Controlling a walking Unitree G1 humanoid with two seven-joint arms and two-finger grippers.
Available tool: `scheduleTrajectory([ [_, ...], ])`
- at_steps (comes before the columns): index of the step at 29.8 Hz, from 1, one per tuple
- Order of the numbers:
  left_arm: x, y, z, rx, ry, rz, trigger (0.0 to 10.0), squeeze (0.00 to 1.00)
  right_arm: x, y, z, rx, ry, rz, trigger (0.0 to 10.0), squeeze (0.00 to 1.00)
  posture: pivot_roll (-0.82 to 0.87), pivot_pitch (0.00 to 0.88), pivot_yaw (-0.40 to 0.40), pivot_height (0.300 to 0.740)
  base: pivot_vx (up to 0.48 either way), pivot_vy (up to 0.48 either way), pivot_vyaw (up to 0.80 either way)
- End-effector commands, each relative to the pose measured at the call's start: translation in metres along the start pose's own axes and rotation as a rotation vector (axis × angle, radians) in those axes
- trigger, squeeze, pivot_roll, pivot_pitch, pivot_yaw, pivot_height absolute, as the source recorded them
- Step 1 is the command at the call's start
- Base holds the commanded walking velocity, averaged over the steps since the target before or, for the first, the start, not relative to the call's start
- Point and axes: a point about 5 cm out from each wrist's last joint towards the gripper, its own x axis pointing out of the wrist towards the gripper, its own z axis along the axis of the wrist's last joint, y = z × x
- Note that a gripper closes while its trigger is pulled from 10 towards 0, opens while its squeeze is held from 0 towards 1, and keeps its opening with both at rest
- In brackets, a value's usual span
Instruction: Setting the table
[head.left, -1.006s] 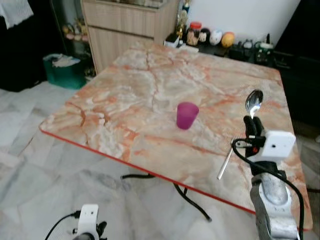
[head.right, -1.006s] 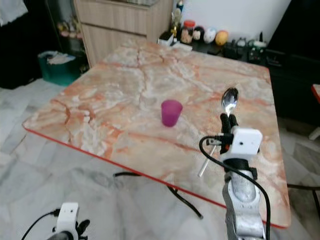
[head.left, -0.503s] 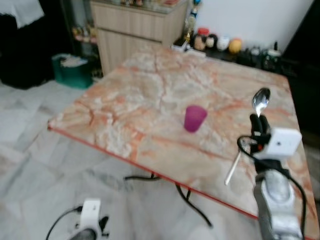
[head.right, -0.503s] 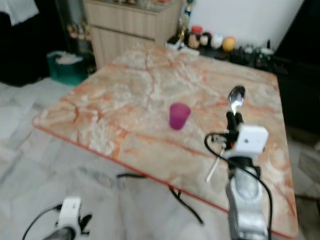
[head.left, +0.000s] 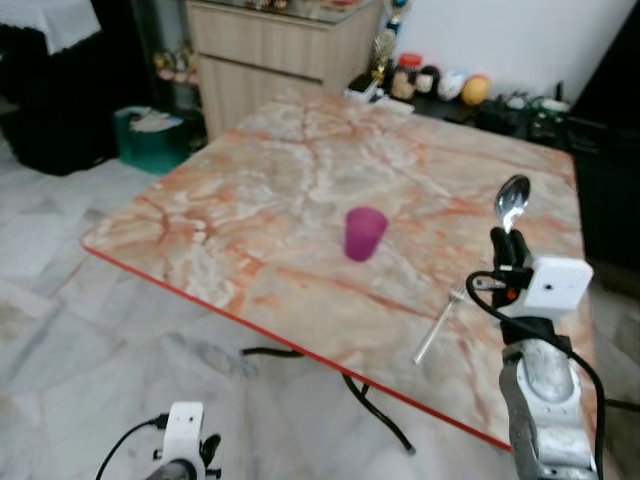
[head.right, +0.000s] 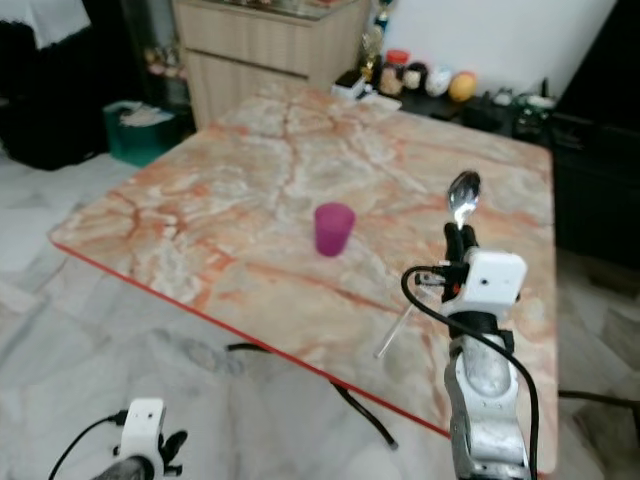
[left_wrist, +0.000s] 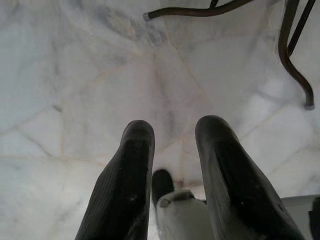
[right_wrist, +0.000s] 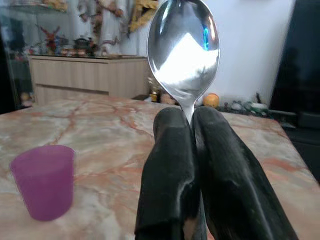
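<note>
Left eye view: right gripper (head.left: 508, 243) clamped on spoon (head.left: 512, 198), bowl up, above marble table's (head.left: 280, 190) right side. Purple cup (head.left: 364, 233) mid-table, left. Left gripper (left_wrist: 175, 150) fingers apart, low over floor.

soft even daylight, slight blur

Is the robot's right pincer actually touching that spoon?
Touching. In the right wrist view the right pincer's two black fingers press together on the spoon's neck, its bowl standing above them.

No legible text or labels
</note>
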Motion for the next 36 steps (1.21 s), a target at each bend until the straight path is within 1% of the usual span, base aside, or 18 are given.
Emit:
scheduleTrajectory([
  [1, 0.0008, -0.0009, 0.0034, -0.003, -0.014, -0.003, 10.0, 0.00, 0.0006, -0.0037, 0.0018, 0.005, -0.009, -0.012, 10.0, 0.00, 0.03, 0.000, -0.044, 0.727, 0.000, 0.000, -0.64],
  [22, 0.0006, -0.0005, 0.0021, -0.016, -0.008, 0.008, 10.0, 0.00, 0.0033, -0.0034, 0.0024, -0.002, -0.010, -0.012, 10.0, 0.00, 0.03, 0.000, -0.047, 0.727, 0.000, 0.000, -0.64],
  [25, 0.0003, 0.0008, 0.0017, -0.014, -0.007, 0.009, 10.0, 0.00, 0.0039, -0.0006, 0.0051, 0.009, -0.035, 0.000, 10.0, 0.00, 0.03, 0.000, -0.047, 0.727, 0.000, 0.000, 0.00],
  [28, 0.0004, 0.0006, 0.0017, -0.012, -0.007, 0.008, 10.0, 0.00, 0.0043, 0.0017, 0.0057, 0.013, -0.037, 0.007, 10.0, 0.00, 0.03, 0.000, -0.049, 0.727, 0.000, 0.000, 0.00],
  [36, 0.0006, -0.0018, 0.0018, -0.007, -0.010, -0.002, 10.0, 0.00, 0.0059, -0.0001, 0.0054, 0.011, -0.037, -0.001, 10.0, 0.00, 0.03, 0.000, -0.050, 0.727, 0.000, 0.000, 0.00],
])
